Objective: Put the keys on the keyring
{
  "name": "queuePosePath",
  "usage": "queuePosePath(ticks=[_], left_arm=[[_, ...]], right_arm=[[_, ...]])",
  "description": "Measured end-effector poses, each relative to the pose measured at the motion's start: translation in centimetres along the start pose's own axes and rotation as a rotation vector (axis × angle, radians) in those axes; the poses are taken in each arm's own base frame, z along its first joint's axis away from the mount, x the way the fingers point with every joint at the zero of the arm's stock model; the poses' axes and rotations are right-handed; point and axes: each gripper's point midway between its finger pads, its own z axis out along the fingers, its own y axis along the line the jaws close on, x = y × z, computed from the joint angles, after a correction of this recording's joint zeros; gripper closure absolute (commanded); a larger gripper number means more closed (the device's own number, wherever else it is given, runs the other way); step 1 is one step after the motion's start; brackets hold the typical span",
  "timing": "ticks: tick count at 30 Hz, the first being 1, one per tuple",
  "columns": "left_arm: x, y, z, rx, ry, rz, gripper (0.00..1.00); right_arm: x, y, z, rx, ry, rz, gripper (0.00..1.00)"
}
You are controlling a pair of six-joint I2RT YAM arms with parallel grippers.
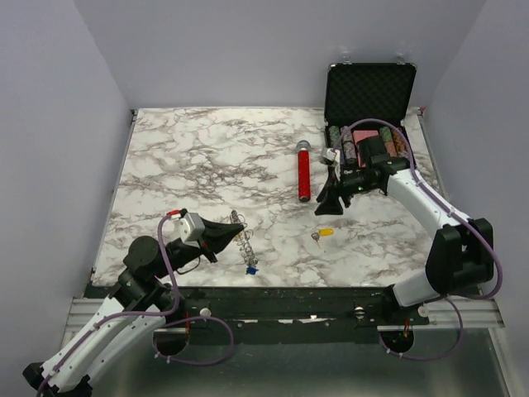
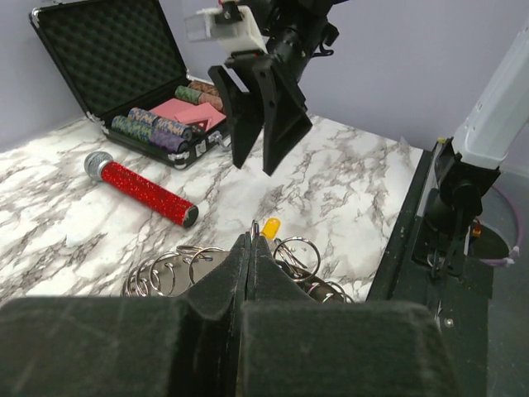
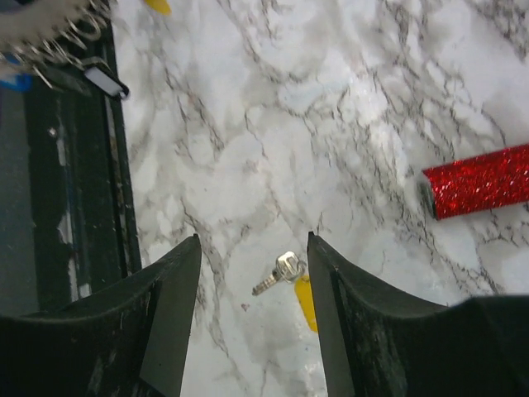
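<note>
Left gripper (image 1: pixel 238 226): jaws fully closed, pinching the rim of the thin silvery wire keyring (image 1: pixel 243 241) near the front edge of the white marble-patterned desk (image 1: pixel 207 157). In the left wrist view the ring's small wire loops fan out to either side of the closed fingertips. A small key with a blue plastic head (image 1: pixel 251 269) sits at the ring's near end – whether it is threaded on cannot be told.

Right gripper (image 1: pixel 328 212): jaws well apart, holding nothing, raised off the desk. In the right wrist view a small silver key with a yellow plastic head (image 1: pixel 324 233) lies flat on the desk below the gap between the fingers, close to one of them – not touched by either. This key is well apart from the keyring.

A red glittery cylinder with a silver mesh cap (image 1: pixel 304 175) lies at mid-desk. An open black case (image 1: pixel 369 95) holding striped poker chips (image 1: pixel 354 147) stands at the far right corner.
</note>
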Motion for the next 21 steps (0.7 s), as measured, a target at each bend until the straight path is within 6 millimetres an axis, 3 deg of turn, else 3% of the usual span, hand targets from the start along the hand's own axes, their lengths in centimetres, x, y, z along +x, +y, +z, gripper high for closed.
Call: queuePosePath(ticks=[3, 7, 12, 18, 21], left_arm=[[0.4, 0.2, -0.1, -0.004, 0.034, 0.022, 1.00], [2.3, 0.5, -0.1, 0.000, 0.125, 0.043, 1.00], [4.5, 0.7, -0.6, 0.015, 0.215, 0.077, 1.00], [4.7, 0.7, -0.9, 0.029, 0.224, 0.119, 1.00], [5.0, 0.6, -1.0, 0.039, 0.236, 0.127, 1.00]], right_arm=[[3.6, -0.5, 0.5, 0.003, 0.089, -0.045, 0.36], [7.4, -0.7, 0.9, -0.044, 0.174, -0.161, 0.34], [8.3, -2.3, 1.5, -0.077, 0.209, -0.275, 0.37], [11.3, -3.8, 2.7, -0.138, 0.279, -0.259, 0.42], [11.8, -4.6, 3.0, -0.159, 0.309, -0.249, 0.43]])
